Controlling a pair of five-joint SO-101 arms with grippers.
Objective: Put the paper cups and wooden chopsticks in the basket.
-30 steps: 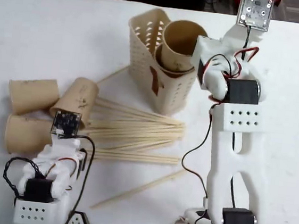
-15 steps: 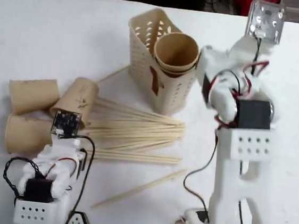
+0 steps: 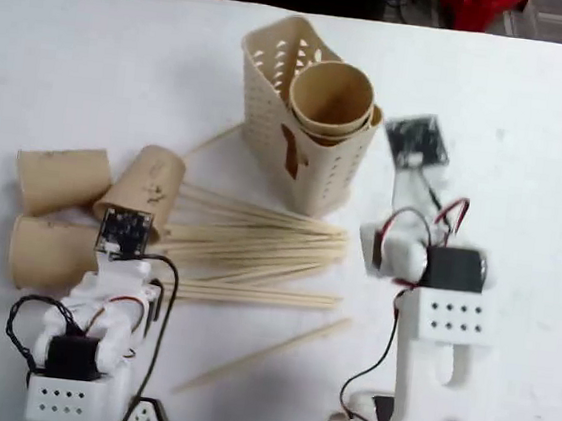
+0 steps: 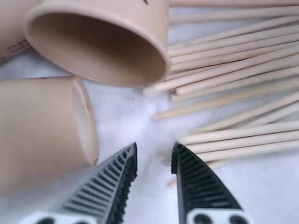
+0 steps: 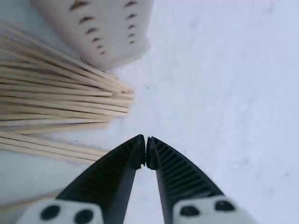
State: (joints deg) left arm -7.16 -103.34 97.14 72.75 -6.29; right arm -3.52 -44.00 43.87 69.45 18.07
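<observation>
the high camera is fixed apart from my arms and looks down on the white table (image 3: 96, 60), far enough back to take in both arms, their bases at its near edge. my left wrist camera sits behind my left pincer (image 4: 154, 156), facing along it, close over the tan paper cups (image 4: 98, 42) and pale wooden chopsticks (image 4: 224, 60). my right wrist camera looks past my right pincer (image 5: 145, 151) at the chopsticks' other ends and the foot of the cream perforated plastic basket (image 5: 107, 28). the overhead view takes in all of these.
</observation>
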